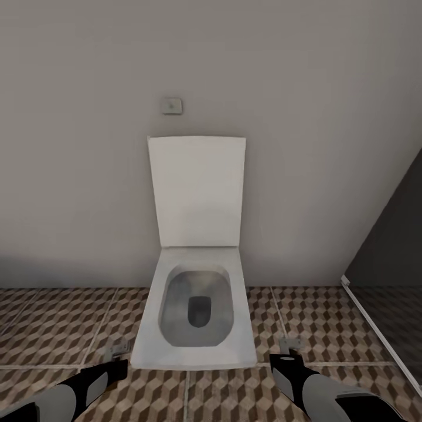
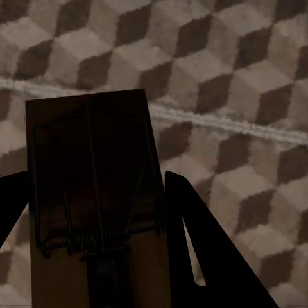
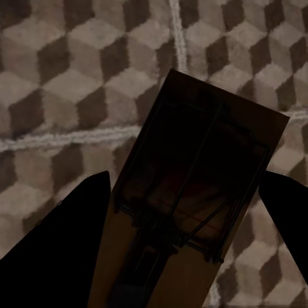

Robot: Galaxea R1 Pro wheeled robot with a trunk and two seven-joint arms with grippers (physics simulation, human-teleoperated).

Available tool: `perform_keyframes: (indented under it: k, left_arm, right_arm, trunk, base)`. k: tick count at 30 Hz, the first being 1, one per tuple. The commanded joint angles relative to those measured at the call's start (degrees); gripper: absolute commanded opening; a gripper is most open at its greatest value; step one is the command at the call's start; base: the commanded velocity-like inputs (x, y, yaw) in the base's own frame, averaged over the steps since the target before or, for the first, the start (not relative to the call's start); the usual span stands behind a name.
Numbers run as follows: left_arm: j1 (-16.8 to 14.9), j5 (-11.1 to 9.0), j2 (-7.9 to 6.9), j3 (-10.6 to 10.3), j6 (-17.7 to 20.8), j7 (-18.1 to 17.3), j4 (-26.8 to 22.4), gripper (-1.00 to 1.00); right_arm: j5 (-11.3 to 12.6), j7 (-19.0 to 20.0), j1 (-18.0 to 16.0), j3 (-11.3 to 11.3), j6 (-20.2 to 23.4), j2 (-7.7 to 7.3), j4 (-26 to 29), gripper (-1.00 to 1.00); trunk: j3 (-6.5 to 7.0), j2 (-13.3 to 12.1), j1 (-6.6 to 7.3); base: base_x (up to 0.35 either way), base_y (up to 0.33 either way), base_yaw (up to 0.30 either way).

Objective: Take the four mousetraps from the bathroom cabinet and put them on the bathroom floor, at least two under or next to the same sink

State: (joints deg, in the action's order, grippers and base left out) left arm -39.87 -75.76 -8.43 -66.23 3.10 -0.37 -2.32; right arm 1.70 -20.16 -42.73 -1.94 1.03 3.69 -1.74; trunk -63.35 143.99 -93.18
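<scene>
The toilet (image 1: 193,310) stood ahead of me on the floor (image 1: 53,328), back against the wall (image 1: 70,176), lid (image 1: 196,190) upright. My left gripper (image 1: 120,350) hung left of the bowl, my right gripper (image 1: 287,346) to its right. Each held a mousetrap (image 2: 90,192) over the tiles; the right one (image 3: 192,199) sat between its fingers.

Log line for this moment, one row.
left gripper: holding mousetrap | right gripper: holding mousetrap | facing: toilet, lid up | below: cube-pattern floor

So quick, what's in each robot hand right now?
Left gripper: closed on a mousetrap, above the bathroom floor.
Right gripper: closed on another mousetrap.
</scene>
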Motion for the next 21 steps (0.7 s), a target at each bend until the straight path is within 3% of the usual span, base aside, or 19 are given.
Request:
perform_keyframes:
  k: [1, 21]
  left_arm:
    - [0.0, -0.4, -0.02, -0.4, 0.2, -0.1, -0.1, -1.00]
    - [0.0, -0.4, 0.11, -0.4, 0.2, 0.0, -0.1, -1.00]
  right_arm:
    - [0.2, -0.2, -0.1, -0.3, 0.1, 0.04, -0.1, -1.00]
    - [0.1, -0.1, -0.1, -0.3, 0.0, 0.09, -0.1, -1.00]
  trunk:
    - [-0.28, 0.0, -0.01]
    - [-4.26, 0.3, -0.47]
  base:
    - [0.000, 0.000, 0.000]
    - [0.000, 0.000, 0.000]
